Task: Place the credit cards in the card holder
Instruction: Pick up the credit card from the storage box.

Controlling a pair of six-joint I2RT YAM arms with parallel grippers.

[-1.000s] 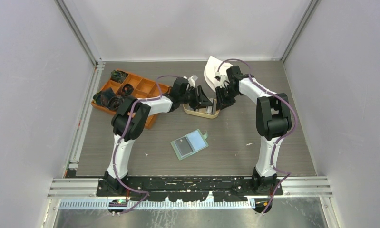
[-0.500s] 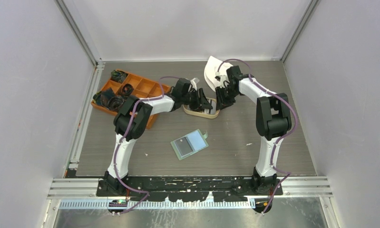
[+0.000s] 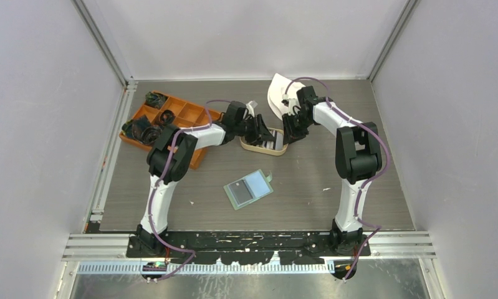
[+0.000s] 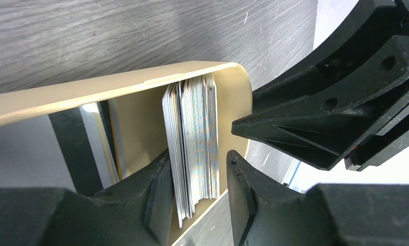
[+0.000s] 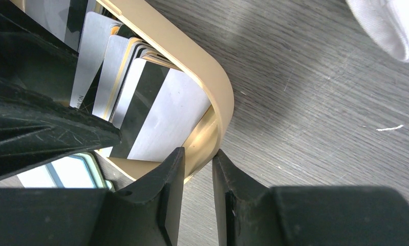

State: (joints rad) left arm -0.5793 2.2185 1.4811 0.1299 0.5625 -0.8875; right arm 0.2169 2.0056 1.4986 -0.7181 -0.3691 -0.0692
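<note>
Two arms are meeting at one tan tray on the far middle of the table. Credit cards are standing on edge inside it, faces turned along the tray's length, packed too tightly for counting. Left gripper is straddling the stack, jaws apart, a sliver of tray showing beside one finger. Right gripper is straddling the tray's end rim. One card holder is lying open, well apart, long axis slanting near-left to far-right. Card print is showing too small to read.
</note>
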